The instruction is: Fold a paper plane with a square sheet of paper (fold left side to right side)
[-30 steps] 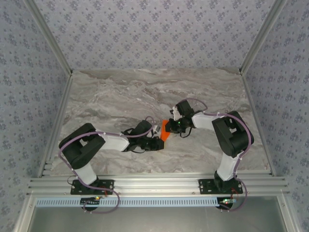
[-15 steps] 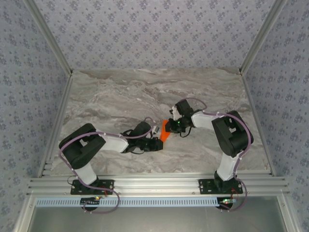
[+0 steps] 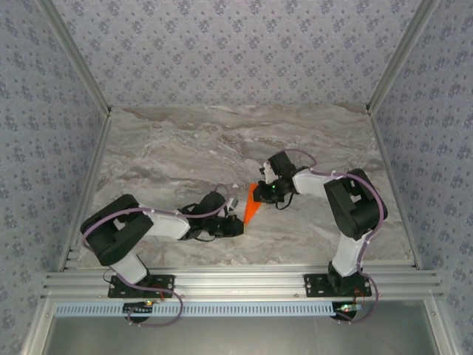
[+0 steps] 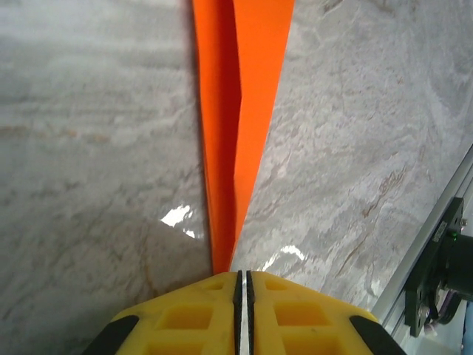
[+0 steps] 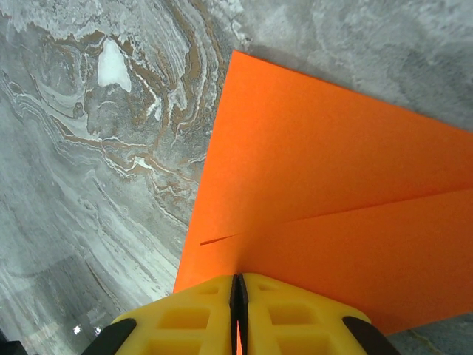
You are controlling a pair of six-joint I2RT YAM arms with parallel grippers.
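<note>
Compared with a second earlier, the left arm had drawn back toward the near-left of the bench (image 3: 185,148), its elbow lower in the top view, and the orange wedge between the arms had stretched into a longer, slimmer point. The right arm had hardly shifted. The left gripper (image 3: 238,226) lay just near-left of the paper plane (image 3: 251,205), and the right gripper (image 3: 260,192) just far-right of it, so the plane spanned the gap between them, near the middle of the bench and a little toward its near edge. In the left wrist view, the left gripper (image 4: 242,277) stood with its yellow fingers (image 4: 185,318) pressed almost together, a thin slit between them, at the narrow tip of the paper plane (image 4: 240,111), whose centre crease ran straight away from the jaws. In the right wrist view, the right gripper (image 5: 238,281) was likewise closed, pressing down on the broad end of the paper plane (image 5: 332,200), where a fold line crossed the sheet.
</note>
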